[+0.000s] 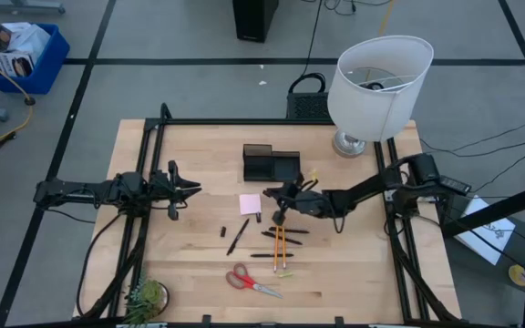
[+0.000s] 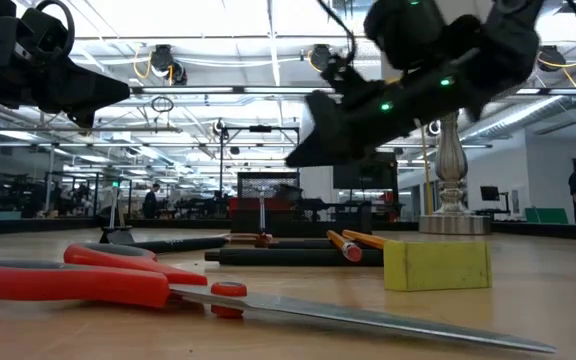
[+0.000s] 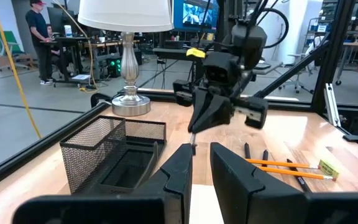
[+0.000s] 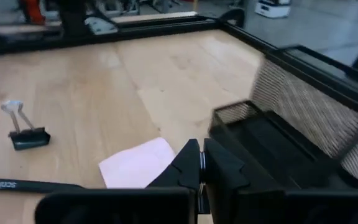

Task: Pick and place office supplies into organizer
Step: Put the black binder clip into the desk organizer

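Observation:
The black mesh organizer (image 1: 270,164) stands at the table's far middle. The pink sticky-note pad (image 1: 250,204) lies just in front of it. Two orange pencils (image 1: 279,246), thin black pens (image 1: 237,237), a binder clip (image 4: 27,134) and the red-handled scissors (image 1: 252,281) lie nearer the front edge. My right gripper (image 1: 278,210) hovers beside the pad's right edge, shut on a small thin dark item (image 3: 193,148). My left gripper (image 1: 190,189) is open and empty above the table's left half, pointing toward the pad. My right gripper pinches the small dark item's upper end between its two fingertips (image 3: 196,129), which slant downward. The item pokes out below the fingertips, clear of the table. What kind of item it is cannot be told.
A big white lamp (image 1: 376,77) stands at the far right corner. A small green plant (image 1: 144,296) sits at the near left corner. A yellow eraser (image 2: 436,265) lies by the pencils. Bare wood shows between the left gripper and the pad. A person (image 3: 39,37) stands beyond the table.

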You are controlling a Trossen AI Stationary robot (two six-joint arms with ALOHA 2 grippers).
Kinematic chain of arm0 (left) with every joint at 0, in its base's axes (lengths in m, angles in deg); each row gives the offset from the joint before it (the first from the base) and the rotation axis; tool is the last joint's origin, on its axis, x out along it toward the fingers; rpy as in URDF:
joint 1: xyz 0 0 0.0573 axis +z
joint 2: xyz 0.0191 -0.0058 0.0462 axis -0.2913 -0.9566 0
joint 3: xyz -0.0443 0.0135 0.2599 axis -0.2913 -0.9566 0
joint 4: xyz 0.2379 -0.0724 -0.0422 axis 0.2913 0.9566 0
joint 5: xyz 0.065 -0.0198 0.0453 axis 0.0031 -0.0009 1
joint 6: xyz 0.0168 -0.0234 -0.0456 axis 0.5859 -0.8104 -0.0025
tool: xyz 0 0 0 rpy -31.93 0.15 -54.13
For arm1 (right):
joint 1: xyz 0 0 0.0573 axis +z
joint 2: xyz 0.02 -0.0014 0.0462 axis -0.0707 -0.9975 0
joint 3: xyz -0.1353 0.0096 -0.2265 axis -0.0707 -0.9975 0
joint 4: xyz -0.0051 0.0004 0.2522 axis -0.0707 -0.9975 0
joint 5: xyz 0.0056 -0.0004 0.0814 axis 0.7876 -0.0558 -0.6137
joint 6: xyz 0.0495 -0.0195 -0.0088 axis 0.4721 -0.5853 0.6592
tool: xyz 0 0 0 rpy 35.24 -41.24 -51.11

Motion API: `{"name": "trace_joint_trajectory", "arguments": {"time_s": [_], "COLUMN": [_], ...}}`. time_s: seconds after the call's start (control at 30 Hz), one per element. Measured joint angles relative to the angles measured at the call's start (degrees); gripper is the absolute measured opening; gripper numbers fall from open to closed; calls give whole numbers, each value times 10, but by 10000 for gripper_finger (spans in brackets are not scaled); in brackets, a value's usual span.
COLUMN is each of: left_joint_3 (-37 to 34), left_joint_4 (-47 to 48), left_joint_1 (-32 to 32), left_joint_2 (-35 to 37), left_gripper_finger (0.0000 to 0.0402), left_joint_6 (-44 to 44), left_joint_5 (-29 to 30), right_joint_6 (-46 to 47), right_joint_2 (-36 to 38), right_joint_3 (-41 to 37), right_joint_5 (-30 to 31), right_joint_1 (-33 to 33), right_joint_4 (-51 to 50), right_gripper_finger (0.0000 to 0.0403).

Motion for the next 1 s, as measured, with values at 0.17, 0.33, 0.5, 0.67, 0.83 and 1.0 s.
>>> {"name": "trace_joint_trajectory", "arguments": {"time_s": [0.17, 0.33, 0.5, 0.67, 0.83, 1.0], "left_joint_3": [0, 0, 0, 0, 0, 0], "left_joint_4": [0, 0, 0, 0, 0, 0], "left_joint_1": [0, 0, 0, 0, 0, 0], "left_joint_2": [0, 0, 0, 0, 0, 0], "left_gripper_finger": [63, 63, 63, 63, 63, 63], "left_joint_6": [0, 0, 0, 0, 0, 0], "left_joint_5": [0, 0, 0, 0, 0, 0], "right_joint_6": [-52, -88, -130, -128, -128, -128], "right_joint_2": [-31, -40, -40, -40, -40, -40], "right_joint_3": [55, 78, 81, 81, 81, 81], "right_joint_5": [-2, -1, -23, -32, -38, -93], "right_joint_1": [-16, -41, -78, -110, -128, -141], "right_joint_4": [-4, -9, -31, -52, -53, -56], "right_gripper_finger": [4, 4, 4, 4, 4, 9]}}
